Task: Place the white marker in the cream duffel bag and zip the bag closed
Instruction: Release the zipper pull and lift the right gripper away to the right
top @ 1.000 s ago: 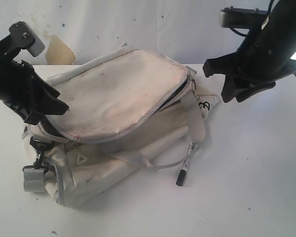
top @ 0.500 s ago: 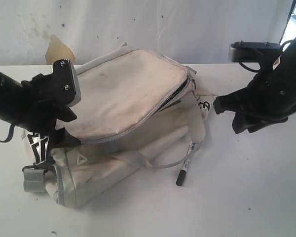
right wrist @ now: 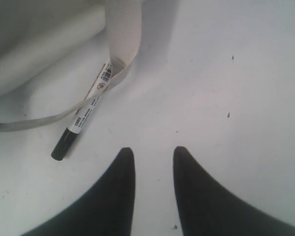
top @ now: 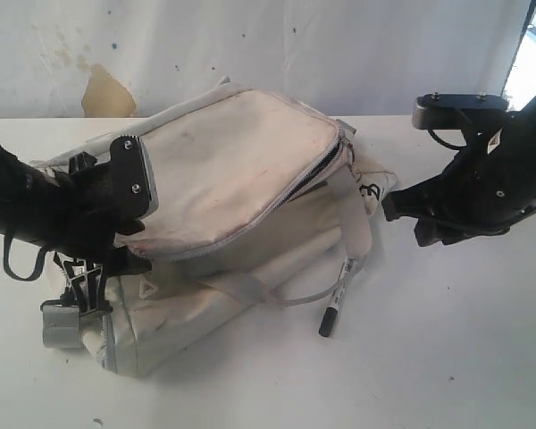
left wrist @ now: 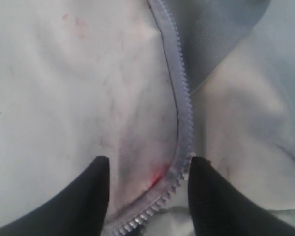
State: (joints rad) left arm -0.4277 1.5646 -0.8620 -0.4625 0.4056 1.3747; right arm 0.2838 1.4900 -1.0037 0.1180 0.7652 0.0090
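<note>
The cream duffel bag lies in the middle of the white table, its stained top flap unzipped along the grey zipper. My left gripper is pressed low against the bag's left end. It is open, with the flap's corner and zipper lying between its black fingers. The white marker rests on the table by the bag's right front, black cap toward the camera, its barrel partly under a grey strap. My right gripper hovers open above bare table right of the marker.
A thin strap loop trails from the bag to the marker. A grey buckle and black clip hang at the bag's left end. A stained white wall rises behind the table. White tabletop stretches in front and to the right.
My left arm has swung right and down onto the bag's left end. My right arm has dropped lower and drifted toward the marker. The bag and the marker have not moved.
</note>
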